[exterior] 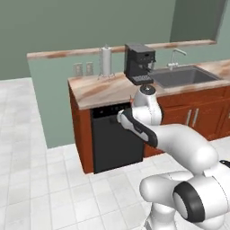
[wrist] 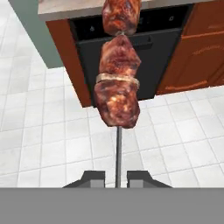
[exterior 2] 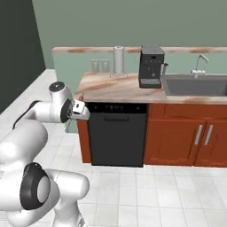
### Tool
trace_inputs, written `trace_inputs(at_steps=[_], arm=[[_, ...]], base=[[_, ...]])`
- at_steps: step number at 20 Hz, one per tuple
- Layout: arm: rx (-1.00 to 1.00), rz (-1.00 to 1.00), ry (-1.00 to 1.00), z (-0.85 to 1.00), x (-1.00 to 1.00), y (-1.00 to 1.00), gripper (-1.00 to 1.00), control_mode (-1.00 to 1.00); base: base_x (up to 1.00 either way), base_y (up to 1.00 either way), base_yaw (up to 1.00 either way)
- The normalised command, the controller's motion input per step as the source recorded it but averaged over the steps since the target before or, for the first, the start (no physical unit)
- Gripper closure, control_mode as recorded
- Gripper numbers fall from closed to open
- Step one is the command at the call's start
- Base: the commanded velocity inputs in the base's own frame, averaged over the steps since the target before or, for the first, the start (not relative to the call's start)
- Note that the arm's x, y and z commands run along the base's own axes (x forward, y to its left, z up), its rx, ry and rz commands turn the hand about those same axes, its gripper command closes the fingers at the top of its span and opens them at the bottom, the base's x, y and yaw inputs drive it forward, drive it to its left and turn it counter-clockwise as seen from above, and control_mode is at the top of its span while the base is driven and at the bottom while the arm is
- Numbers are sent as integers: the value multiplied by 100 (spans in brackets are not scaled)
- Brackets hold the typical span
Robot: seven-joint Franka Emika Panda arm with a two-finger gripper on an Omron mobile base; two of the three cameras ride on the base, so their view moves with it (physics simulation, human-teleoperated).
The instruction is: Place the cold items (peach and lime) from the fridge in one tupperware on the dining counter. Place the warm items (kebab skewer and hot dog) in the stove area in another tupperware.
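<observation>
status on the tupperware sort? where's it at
In hand: gripper shut on the kebab skewer, carried in front of the dishwasher. Left: skewer is not yet in a tray. No tupperware, fruit or hot dog in sight, so nothing confirmable as done.

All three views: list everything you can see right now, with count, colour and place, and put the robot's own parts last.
kebab skewer: one, red-brown meat chunks on a thin grey stick, held in front of the hand camera.
counter: one, beige-pink marbled top, red-brown base, ahead of the robot.
dishwasher: one, black, under the counter's left end.
coffee machine: one, black, on the counter beside the sink.
paper towel roll: one, white, upright at the counter's back.
sink: one, grey basin with a metal tap, at the counter's right.
wall sockets: two, pale, on the green wall left of the roll.
ledge: one, marbled top, above the counter.
floor: white tiles.
gripper: one, dark tips, shut on the skewer's stick.
arm: one, white with dark joints.
</observation>
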Motion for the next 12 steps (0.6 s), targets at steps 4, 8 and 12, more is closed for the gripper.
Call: trace_inputs(at_steps=[4, 8, 12], arm=[[0, 0, 0, 0, 0, 0, 100, 100], [0, 0, 0, 0, 0, 0, 100, 100], [0, 0, 0, 0, 0, 0, 100, 100]], base=[[11, 100, 19], [53, 100, 1], [50, 100, 0]])
